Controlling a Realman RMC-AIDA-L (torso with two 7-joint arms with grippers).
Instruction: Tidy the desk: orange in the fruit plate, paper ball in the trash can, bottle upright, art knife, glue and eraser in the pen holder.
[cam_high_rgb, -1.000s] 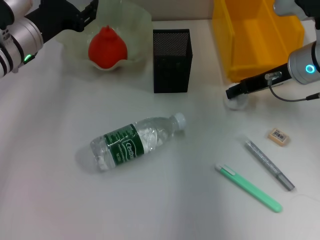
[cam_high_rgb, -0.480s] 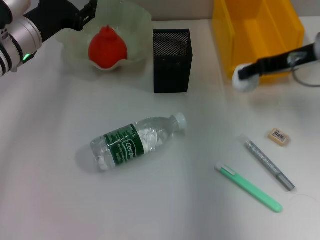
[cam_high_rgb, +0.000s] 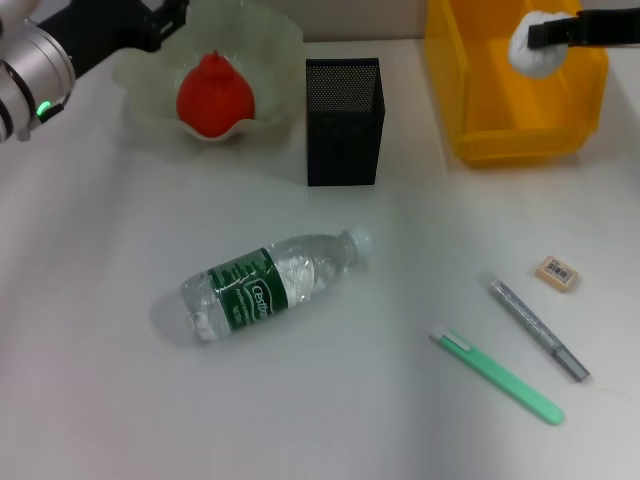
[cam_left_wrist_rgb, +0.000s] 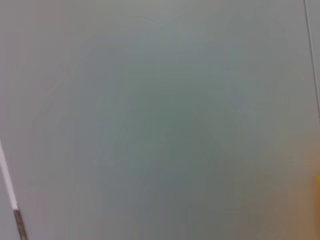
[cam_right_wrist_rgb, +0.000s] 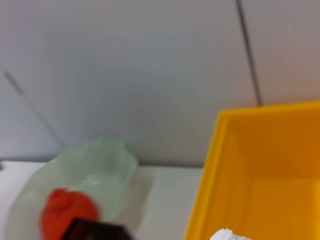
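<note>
Now the paper ball (cam_high_rgb: 533, 47) is off the desk: a second ago it lay at the foot of the trash can (cam_high_rgb: 470, 100), and I have since lifted it up and over the bin. My right gripper (cam_high_rgb: 545, 36), coming in from three o'clock, is clamped on the ball and holds it above the bin's open mouth, toward the far side. In the right wrist view a scrap of white (cam_right_wrist_rgb: 227, 235) shows against the yellow interior (cam_right_wrist_rgb: 270, 170), which tells me I am over the opening and not the rim. I judge this step nearly finished; it only needs a release.

My left gripper (cam_high_rgb: 150, 20) sits at about eleven o'clock, just beside the fruit plate (cam_high_rgb: 275, 40); I cannot tell how its fingers stand. The orange (cam_high_rgb: 213, 95) is already in that plate, so that part looks done.

The bottle (cam_high_rgb: 272, 281) lies on its side at the centre, cap pointing to two o'clock. The pen holder (cam_high_rgb: 343, 120) stands at twelve. At four o'clock, well apart from it, lie the eraser (cam_high_rgb: 557, 273), a grey pen-like stick (cam_high_rgb: 537, 329) and a green knife (cam_high_rgb: 498, 376), all yet to be collected.
</note>
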